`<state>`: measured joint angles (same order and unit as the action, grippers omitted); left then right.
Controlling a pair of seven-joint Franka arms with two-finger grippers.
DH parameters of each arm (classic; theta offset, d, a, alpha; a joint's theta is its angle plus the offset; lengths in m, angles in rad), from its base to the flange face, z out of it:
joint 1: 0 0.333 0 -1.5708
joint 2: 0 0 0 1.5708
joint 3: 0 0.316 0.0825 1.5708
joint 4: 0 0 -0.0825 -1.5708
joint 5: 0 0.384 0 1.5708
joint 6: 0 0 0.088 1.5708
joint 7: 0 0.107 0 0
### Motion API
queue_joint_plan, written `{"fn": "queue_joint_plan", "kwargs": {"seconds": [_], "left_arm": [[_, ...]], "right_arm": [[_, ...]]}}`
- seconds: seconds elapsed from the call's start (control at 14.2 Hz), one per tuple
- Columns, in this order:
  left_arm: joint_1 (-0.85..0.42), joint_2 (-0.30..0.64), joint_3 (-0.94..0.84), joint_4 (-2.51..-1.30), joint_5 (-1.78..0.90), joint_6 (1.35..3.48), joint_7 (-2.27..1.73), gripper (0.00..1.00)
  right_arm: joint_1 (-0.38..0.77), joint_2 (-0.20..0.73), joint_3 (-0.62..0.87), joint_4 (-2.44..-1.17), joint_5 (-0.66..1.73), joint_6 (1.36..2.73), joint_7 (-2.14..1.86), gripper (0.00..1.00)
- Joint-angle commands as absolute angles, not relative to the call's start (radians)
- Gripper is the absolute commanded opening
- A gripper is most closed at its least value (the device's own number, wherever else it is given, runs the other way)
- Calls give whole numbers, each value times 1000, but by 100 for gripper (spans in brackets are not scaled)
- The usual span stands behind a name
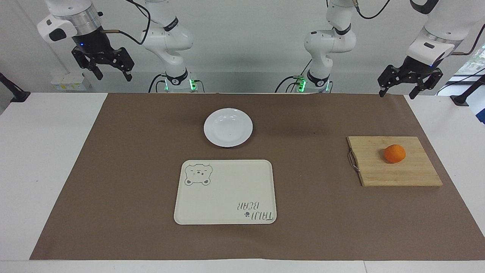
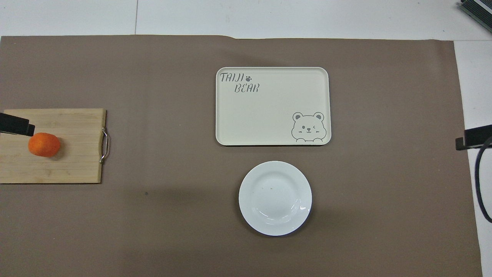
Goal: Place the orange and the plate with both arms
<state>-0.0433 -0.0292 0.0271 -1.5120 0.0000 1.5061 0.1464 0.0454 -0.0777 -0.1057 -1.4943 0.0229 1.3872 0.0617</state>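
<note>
Risk we saw: orange (image 1: 395, 153) rolling off the board (image 1: 394, 168); left end effector (image 1: 398, 92) and right end effector (image 1: 113, 75) both hung released.

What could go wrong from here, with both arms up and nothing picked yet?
1. The small round orange sits loose on the wooden cutting board; an off-centre pinch by the open left gripper could roll it off.
2. The glossy white plate lies flat on the brown mat, so the open right gripper may slip off its shallow rim.
</note>
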Motion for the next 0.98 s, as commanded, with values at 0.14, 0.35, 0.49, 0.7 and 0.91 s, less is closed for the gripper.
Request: {"fn": "queue_joint_plan", "kwargs": {"seconds": [0.14, 0.35, 0.49, 0.7, 0.91], "left_arm": [[-38, -49, 25, -1531, -3, 1506, 161, 100], [-35, -51, 25, -1534, -3, 1508, 163, 100], [-37, -51, 25, -1534, -3, 1511, 163, 100], [-35, -52, 25, -1539, -5, 1516, 166, 100], [-35, -52, 25, -1539, -5, 1517, 167, 100]], "right_arm": [[43, -106, -103, -1513, 34, 1357, 78, 100], [37, -106, -107, -1513, 34, 1368, 78, 100], [38, -106, -106, -1513, 34, 1370, 81, 100], [38, -106, -104, -1513, 35, 1370, 81, 100], [37, -106, -106, -1513, 34, 1368, 77, 100]]}}
